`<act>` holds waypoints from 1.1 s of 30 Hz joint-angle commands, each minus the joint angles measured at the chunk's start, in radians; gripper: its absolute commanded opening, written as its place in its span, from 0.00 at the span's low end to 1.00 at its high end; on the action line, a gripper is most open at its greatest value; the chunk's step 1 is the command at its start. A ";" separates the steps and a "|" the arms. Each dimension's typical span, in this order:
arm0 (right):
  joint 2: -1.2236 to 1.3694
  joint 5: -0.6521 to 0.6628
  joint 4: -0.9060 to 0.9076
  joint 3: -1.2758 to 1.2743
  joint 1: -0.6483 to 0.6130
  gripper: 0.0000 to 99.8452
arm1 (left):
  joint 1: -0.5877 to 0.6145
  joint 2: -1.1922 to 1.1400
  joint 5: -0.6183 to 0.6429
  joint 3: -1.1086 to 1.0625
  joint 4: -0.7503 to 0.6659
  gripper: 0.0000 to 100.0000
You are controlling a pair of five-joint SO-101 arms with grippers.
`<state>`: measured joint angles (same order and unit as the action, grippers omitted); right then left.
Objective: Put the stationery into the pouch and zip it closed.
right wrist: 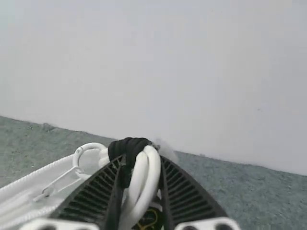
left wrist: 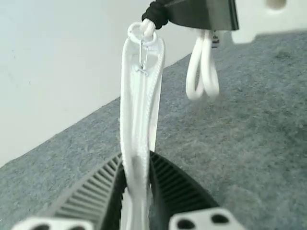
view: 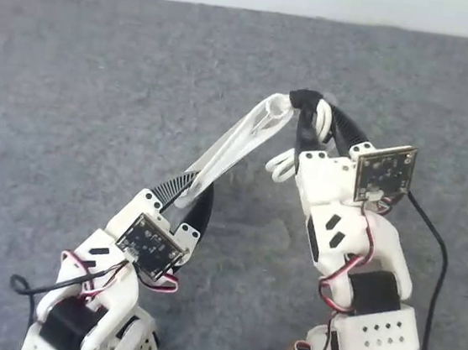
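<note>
Two grippers suspend the pouch (view: 237, 146) at frame centre: left gripper (view: 188, 188) clenched on its lower-left end, right gripper (view: 310, 116) clenched on the cord (view: 282, 165). Zipping step likely; next, pull cord, keeping pouch taut.

Two white plastic arms (view: 353, 239), black ribbed end effector fingers (left wrist: 177, 187), red-and-white wiring (view: 340, 280), dark wrist circuit boards (view: 384, 171).

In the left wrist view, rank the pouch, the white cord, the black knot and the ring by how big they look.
1. pouch
2. cord
3. knot and ring: they look about alike, so I won't rank them.
</note>
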<state>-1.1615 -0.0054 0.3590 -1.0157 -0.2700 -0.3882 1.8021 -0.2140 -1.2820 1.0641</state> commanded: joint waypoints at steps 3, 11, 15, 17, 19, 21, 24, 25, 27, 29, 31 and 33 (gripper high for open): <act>0.062 -0.011 -0.079 0.034 0.074 0.01 | 0.017 0.023 -0.011 0.033 0.015 0.01; 0.163 -0.015 -0.079 0.095 0.120 0.01 | 0.017 0.023 -0.009 0.033 0.015 0.01; 0.208 -0.017 -0.081 0.124 0.153 0.01 | 0.017 0.023 -0.011 0.033 0.017 0.01; 0.225 -0.023 -0.082 0.137 0.170 0.01 | 0.017 0.023 -0.011 0.033 0.017 0.01; 0.239 -0.049 -0.082 0.147 0.191 0.01 | 0.017 0.023 -0.011 0.033 0.017 0.01; 0.243 -0.055 -0.082 0.153 0.209 0.01 | 0.017 0.023 -0.011 0.033 0.017 0.01; 0.245 -0.057 -0.082 0.153 0.231 0.01 | 0.017 0.023 -0.011 0.033 0.017 0.01; 0.245 -0.058 -0.084 0.155 0.237 0.01 | 0.017 0.023 -0.011 0.033 0.017 0.01; 0.246 -0.058 -0.084 0.161 0.245 0.01 | 0.017 0.023 -0.011 0.033 0.017 0.01; 0.246 -0.058 -0.084 0.163 0.257 0.01 | 0.017 0.023 -0.011 0.033 0.017 0.01; 0.246 -0.058 -0.084 0.163 0.268 0.01 | 0.017 0.023 -0.011 0.033 0.017 0.01; 0.246 -0.068 -0.084 0.163 0.282 0.01 | 0.017 0.023 -0.011 0.033 0.017 0.01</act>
<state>-0.9375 -0.0545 0.3069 -0.9237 -0.0997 -0.3913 1.8006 -0.2186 -1.2835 1.0641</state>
